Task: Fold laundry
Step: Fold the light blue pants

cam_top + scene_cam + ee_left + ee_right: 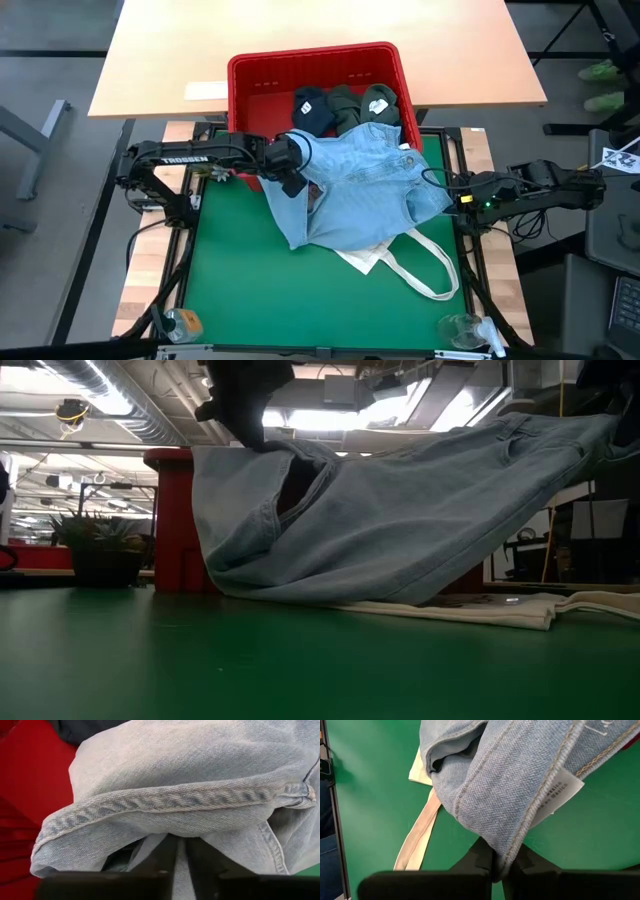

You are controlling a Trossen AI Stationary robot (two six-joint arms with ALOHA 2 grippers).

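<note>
A light blue denim garment [360, 185] hangs between my two grippers over the green mat [250, 290]. Its lower folds [300, 582] sag onto the mat and onto a white tote bag [400, 262]. My left gripper [297, 163] is shut on the garment's left end, in front of the red basket [250, 75]. My right gripper [447, 195] is shut on its right end near the mat's right edge. A navy garment [312, 110] and dark olive ones [352, 105] lie in the basket. No white leaf-print garment shows. My left gripper [180, 855] pinches the denim garment between its two fingers, just below a stitched seam edge [170, 802] at its left end. That end is lifted clear, and the cloth droops from it toward the mat. My right gripper [502, 865] pinches a thick stitched edge [515, 845] of the denim beside a white sewn-in label [560, 790]. The fingers come steeply down from the table's right side. This end is raised off the mat, and the cloth runs from it toward the left arm.
The tote bag's long handles [435, 275] loop over the mat toward the near right corner. The basket stands at the mat's far edge, with a wooden table [300, 30] beyond. Small clear objects sit at the near corners [180, 322] [465, 330]. The mat's near left part is bare.
</note>
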